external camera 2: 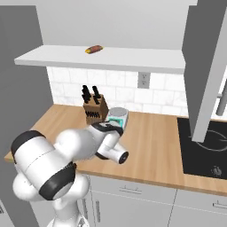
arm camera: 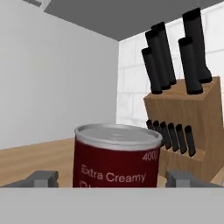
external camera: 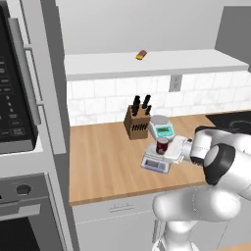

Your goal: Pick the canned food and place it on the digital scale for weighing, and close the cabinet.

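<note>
Canned food (arm camera: pixel 117 155) upright on digital scale (external camera: pixel 158 160) near tabletop (external camera: pixel 108 166) front edge, dead ahead betw. my end effector (arm camera: pixel 117 178) fingers, spread clear of it; retreat straight back.

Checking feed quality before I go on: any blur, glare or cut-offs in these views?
Left base view: soft but readable, dark red can on flat silver scale. Right base view: arm blocks that spot. Hand view: sharp, no glare, can's base cropped, wooden knife block clear.
</note>
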Controlling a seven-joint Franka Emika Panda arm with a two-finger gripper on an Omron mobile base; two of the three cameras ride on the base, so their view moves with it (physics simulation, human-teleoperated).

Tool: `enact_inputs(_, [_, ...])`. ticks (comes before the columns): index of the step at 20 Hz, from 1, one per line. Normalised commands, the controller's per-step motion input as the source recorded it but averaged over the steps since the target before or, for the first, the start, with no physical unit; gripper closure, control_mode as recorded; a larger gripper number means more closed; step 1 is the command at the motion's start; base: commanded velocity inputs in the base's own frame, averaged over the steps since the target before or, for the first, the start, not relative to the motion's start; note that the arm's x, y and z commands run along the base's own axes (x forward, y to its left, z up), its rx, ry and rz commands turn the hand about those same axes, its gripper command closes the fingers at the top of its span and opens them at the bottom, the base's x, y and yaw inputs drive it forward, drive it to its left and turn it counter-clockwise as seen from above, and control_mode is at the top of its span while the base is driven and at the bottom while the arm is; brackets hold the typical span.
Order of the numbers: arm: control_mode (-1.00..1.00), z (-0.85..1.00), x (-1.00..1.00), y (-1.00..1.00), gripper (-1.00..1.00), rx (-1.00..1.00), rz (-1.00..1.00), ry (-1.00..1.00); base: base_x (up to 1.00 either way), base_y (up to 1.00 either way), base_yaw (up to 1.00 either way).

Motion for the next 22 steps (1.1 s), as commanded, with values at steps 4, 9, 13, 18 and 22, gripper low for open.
enact_inputs(4, [-1.0,0.44,-0.39,0.0,-1.0,0.0,0.0,-0.31,0.0,0.0,0.0])
enact_inputs(9, [-1.0,0.66,-0.57,-0.18,-1.0,0.0,-0.04,-0.39,0.0,0.0,0.0])
enact_inputs(13, [-1.0,0.78,-0.62,-0.37,-1.0,0.0,-0.04,-0.33,0.0,0.0,0.0])
enact_inputs(18, [-1.0,0.81,-0.57,-0.37,-1.0,0.03,-0.02,-0.36,0.0,0.0,0.0])
enact_inputs(22, [-1.0,0.84,-0.54,-0.44,-1.0,0.02,-0.03,-0.41,0.0,0.0,0.0])
